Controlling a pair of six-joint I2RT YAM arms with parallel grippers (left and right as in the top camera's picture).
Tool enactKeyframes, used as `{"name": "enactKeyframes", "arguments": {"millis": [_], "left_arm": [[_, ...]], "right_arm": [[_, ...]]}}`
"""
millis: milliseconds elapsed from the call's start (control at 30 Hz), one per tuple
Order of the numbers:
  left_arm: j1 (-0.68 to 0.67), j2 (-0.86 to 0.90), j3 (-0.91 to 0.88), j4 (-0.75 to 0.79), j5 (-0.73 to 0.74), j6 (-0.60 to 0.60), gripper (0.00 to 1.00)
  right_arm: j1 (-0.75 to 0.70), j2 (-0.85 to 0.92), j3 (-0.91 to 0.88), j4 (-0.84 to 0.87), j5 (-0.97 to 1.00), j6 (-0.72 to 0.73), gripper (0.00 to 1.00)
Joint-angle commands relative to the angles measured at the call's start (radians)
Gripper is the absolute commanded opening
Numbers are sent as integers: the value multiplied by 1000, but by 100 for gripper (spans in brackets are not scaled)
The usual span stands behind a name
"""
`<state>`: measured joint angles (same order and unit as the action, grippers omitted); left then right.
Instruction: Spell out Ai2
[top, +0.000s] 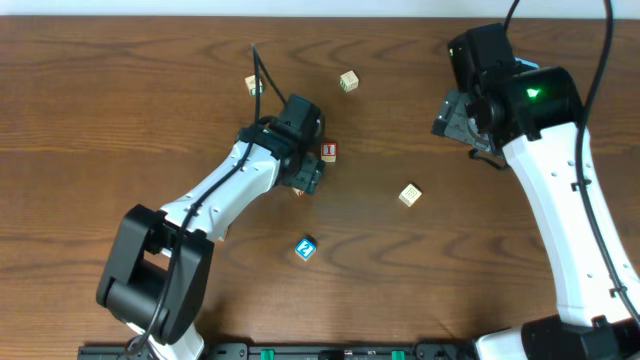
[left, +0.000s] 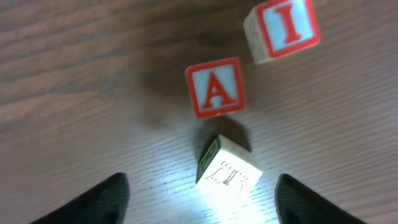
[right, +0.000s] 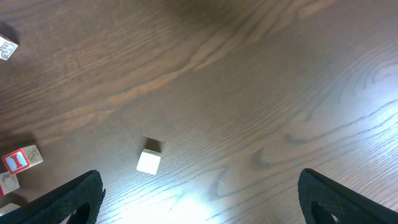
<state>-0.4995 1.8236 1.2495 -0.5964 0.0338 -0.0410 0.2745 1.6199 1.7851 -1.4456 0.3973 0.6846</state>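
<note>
Found the A block (left: 215, 88) red-framed and face-up on the table (top: 120, 120), straight ahead of the left gripper (left: 201, 193) and apart from it; hidden beneath that gripper in the overhead view. Saw the I block (left: 283, 28) farther ahead and off to the right in the wrist view, near the A but not touching, and skewed out of line with it. Spotted the blue 2 block (top: 306, 248) alone, nearer the arm bases, well apart from both letters.

Noted a pale block (left: 228, 170) with a green side between the spread left fingers (left: 99, 202), turned corner-on, touched by neither pad; nothing gripped. Being cubes, offered no long axis to square up to, only faces. Judged the left arm far nearer to all three task blocks.

Saw the right gripper (right: 199, 196) spread wide and empty too, above bare wood, a plain block (right: 149, 162) ahead of it. Counted a few stray blocks (top: 349, 81) scattered across dark, grained, glossy wood. Beyond the table's far edge, made out only a pale strip.
</note>
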Motion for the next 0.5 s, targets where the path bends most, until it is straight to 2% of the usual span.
{"name": "enactKeyframes", "arguments": {"millis": [0,33,100,233,300,367,467], "left_arm": [[2,18,-2,18,39,7,70],[2,20,-2,25,39,7,69],[2,25,-2,36,39,-2,55],[2,39,-2,42,39,-27,42],[2,48,-2,42,38,-34,31],[2,56,-2,42,39,-39,25],[2,67,-2,46,43,-45,24]], "right_arm": [[-10,-15,13,-8,22,-2,99],[-10,-15,13,-10,22,-2,99],[-10,-15,13,-11,23,-2,99],[-10,-15,13,-11,22,-2,99],[-10,-15,13,-10,22,-2,99],[-10,-15,13,-11,22,-2,99],[-10,-15,13,-10,23,-2,99]]}}
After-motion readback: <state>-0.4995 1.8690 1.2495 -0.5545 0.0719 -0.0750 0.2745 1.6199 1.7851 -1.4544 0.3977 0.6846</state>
